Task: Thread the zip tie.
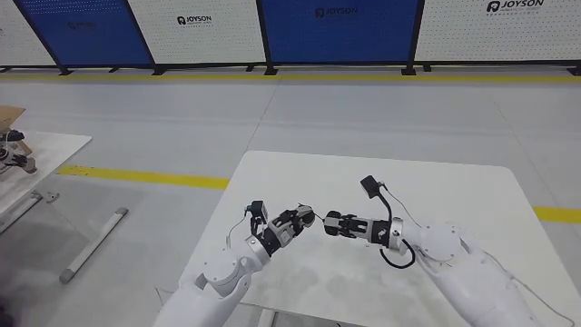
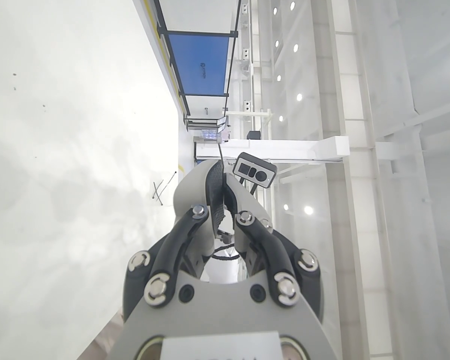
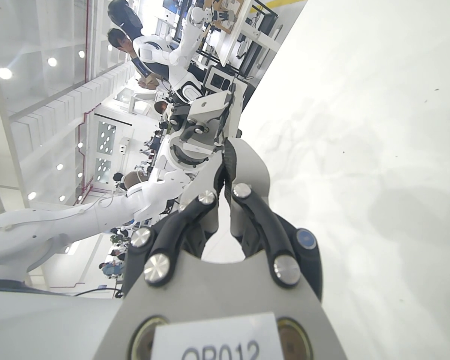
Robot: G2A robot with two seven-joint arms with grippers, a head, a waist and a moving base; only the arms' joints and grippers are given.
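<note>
White arms [image 1: 472,282], black ribbed fingers [image 2: 217,185], silver screws [image 2: 155,289].

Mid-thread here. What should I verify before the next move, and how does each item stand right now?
1. Left gripper fingers shut on zip tie: ok.
2. Right gripper fingers shut: ok.
3. Right gripper holding the tie: cannot tell.
4. Both grippers facing, tips close, above the table: ok.
5. Tail entered the head: cannot tell.
6. Loose strips on the table lie apart from both grippers: ok.

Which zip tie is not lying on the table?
The zip tie pinched in the left gripper; the other ties lie crossed on the table.
</note>
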